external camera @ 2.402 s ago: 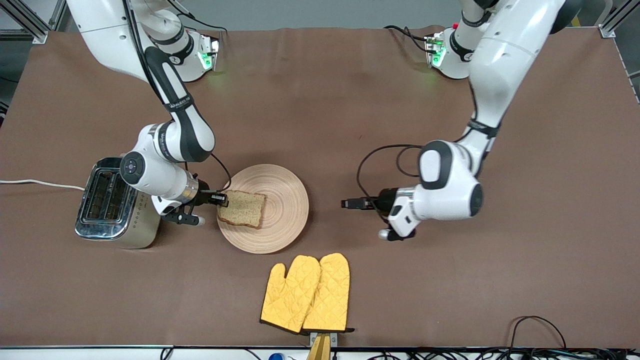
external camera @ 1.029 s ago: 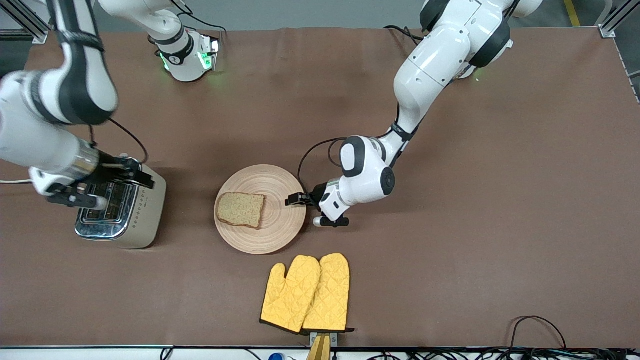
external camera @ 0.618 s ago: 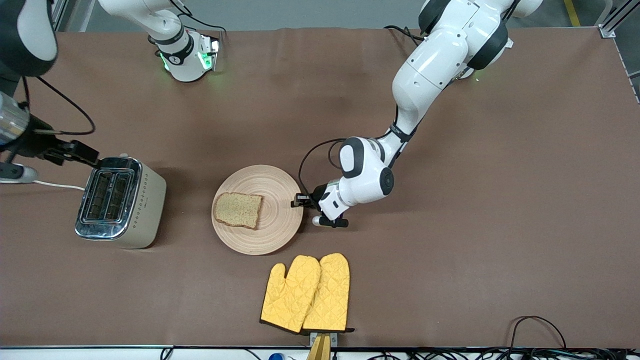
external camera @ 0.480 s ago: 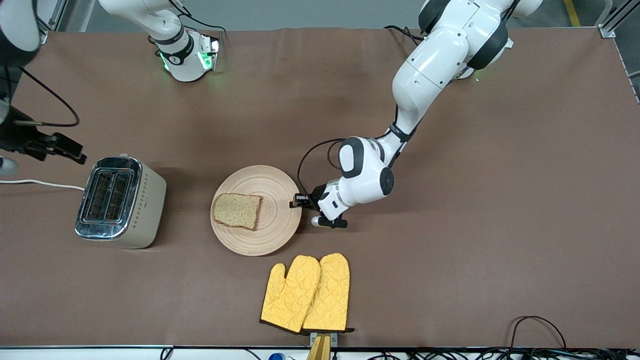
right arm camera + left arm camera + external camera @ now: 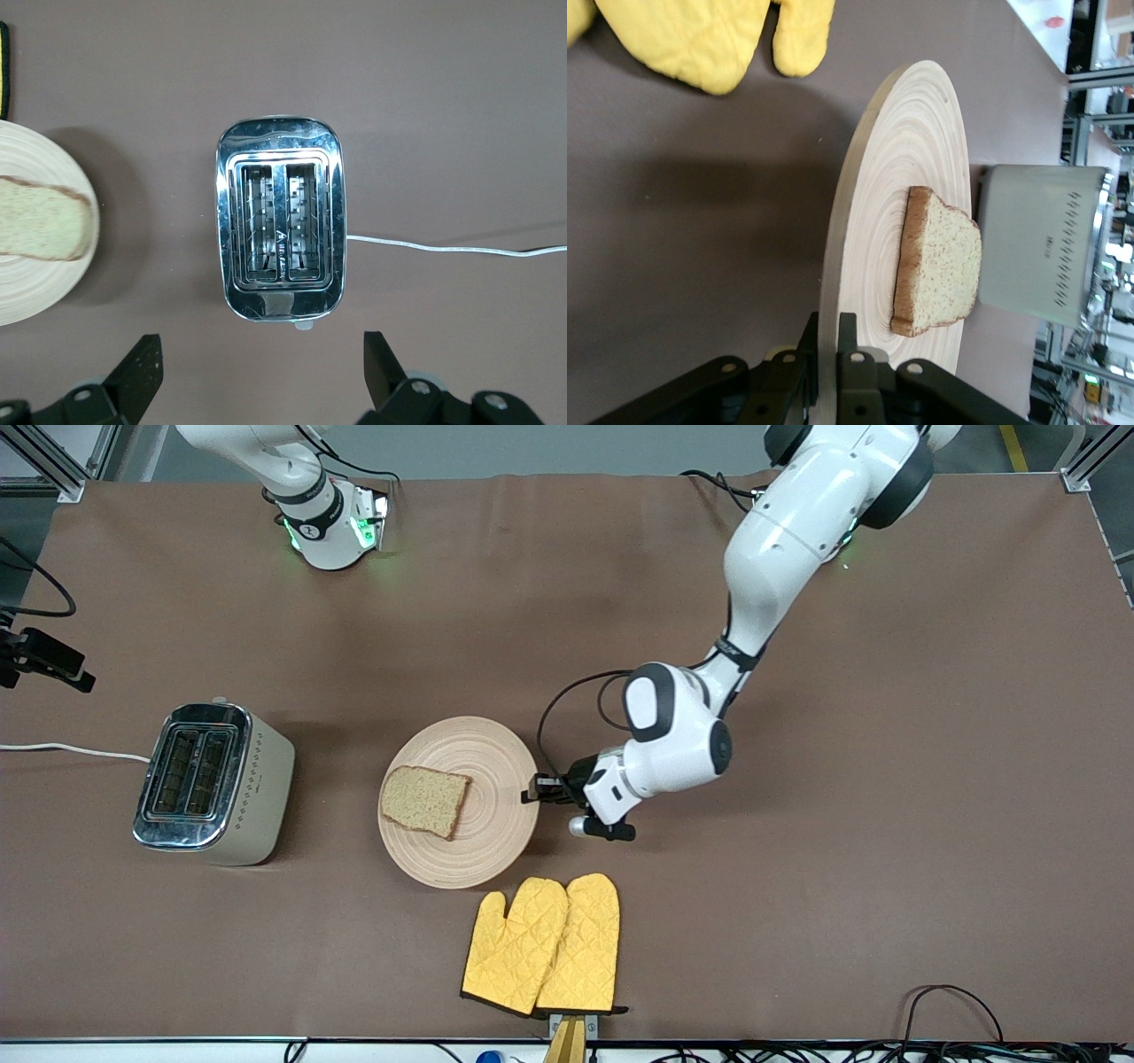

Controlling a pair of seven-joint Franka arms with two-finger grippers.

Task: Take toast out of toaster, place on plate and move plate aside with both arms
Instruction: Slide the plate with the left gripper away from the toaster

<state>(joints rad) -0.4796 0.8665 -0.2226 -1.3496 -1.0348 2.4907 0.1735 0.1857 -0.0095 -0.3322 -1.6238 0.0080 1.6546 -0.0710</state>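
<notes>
The toast (image 5: 425,802) lies flat on the round wooden plate (image 5: 492,766), on the half toward the right arm's end. My left gripper (image 5: 534,790) is shut on the plate's rim at the edge toward the left arm's end. In the left wrist view the jaws (image 5: 829,323) clamp the plate (image 5: 904,159) from above and below, with the toast (image 5: 939,266) just past them. My right gripper (image 5: 62,666) is open and empty, high over the table's edge at the right arm's end. Its wrist view (image 5: 261,354) looks down on the toaster.
A chrome two-slot toaster (image 5: 208,784) stands toward the right arm's end, with a white cord (image 5: 71,749). It also shows in the right wrist view (image 5: 282,226). Two yellow oven mitts (image 5: 545,948) lie nearer the front camera than the plate.
My right gripper let go of the toast and rose away past the toaster. My left gripper came to the plate and shut on its rim. The plate has shifted a little.
</notes>
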